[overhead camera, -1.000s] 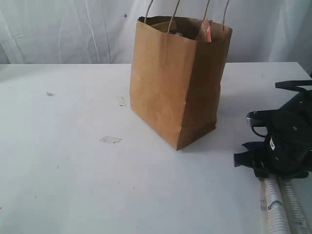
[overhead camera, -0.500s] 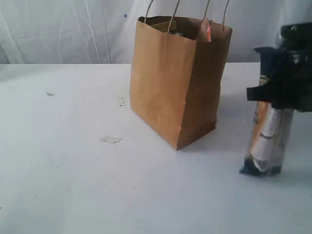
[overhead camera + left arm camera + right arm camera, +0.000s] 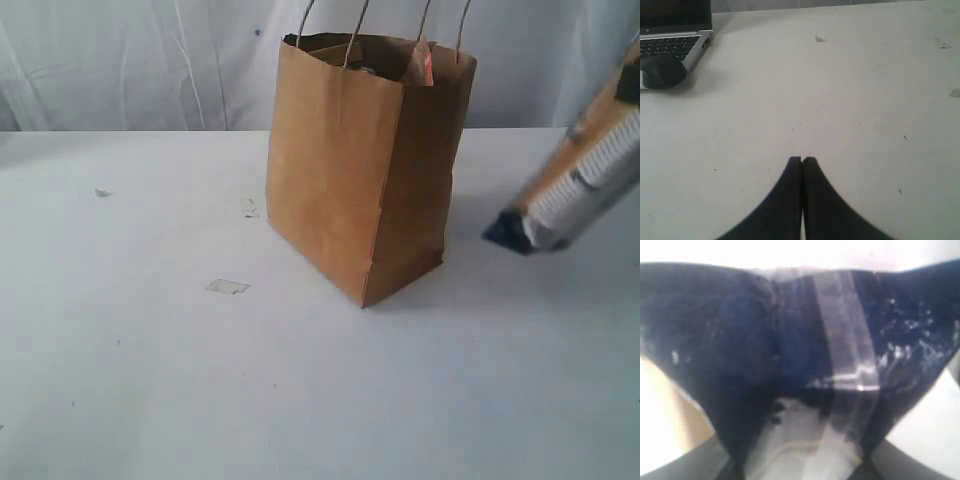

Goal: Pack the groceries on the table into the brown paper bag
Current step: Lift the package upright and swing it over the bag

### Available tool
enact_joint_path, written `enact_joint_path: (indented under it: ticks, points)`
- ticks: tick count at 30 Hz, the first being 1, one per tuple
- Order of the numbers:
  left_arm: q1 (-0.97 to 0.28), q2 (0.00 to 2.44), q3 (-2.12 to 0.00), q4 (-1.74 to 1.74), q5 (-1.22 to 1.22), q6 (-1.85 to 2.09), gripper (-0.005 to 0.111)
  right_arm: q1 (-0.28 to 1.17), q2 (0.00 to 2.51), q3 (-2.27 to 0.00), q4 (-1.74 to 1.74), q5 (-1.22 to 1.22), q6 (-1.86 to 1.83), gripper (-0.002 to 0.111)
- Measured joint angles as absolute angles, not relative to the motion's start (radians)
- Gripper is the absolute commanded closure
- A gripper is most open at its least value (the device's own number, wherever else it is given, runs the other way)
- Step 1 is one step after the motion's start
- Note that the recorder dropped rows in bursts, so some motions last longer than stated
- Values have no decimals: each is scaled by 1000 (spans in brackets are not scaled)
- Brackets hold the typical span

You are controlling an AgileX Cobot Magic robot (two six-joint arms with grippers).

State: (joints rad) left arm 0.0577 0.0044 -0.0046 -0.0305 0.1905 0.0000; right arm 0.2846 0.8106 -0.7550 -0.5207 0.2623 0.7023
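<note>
My right hand [image 3: 800, 457] grips the long beige printed packet [image 3: 582, 178], seemingly last for the brown paper bag [image 3: 350, 170]; left hand [image 3: 801, 161] closed, empty.

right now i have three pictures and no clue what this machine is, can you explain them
This is a robot with two arms, each ending in a gripper, a two-fingered clamp. The wide picture is from a camera off the arms: a brown bag stands on a white table, a pouch peeking out of it, a pale scrap nearby. At the right edge a long packet hangs tilted in the air. The other two pictures are from wrist cameras. The right one is filled by that packet, held by the right gripper. The left one shows the left gripper shut and empty above the table, a laptop farther off.
</note>
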Motion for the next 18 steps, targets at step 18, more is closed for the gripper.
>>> enact_joint_path:
  ticks: [18]
  points:
    - [58,4,-5,-30,190,0,107,285,899,-755,-452,-364,809,108]
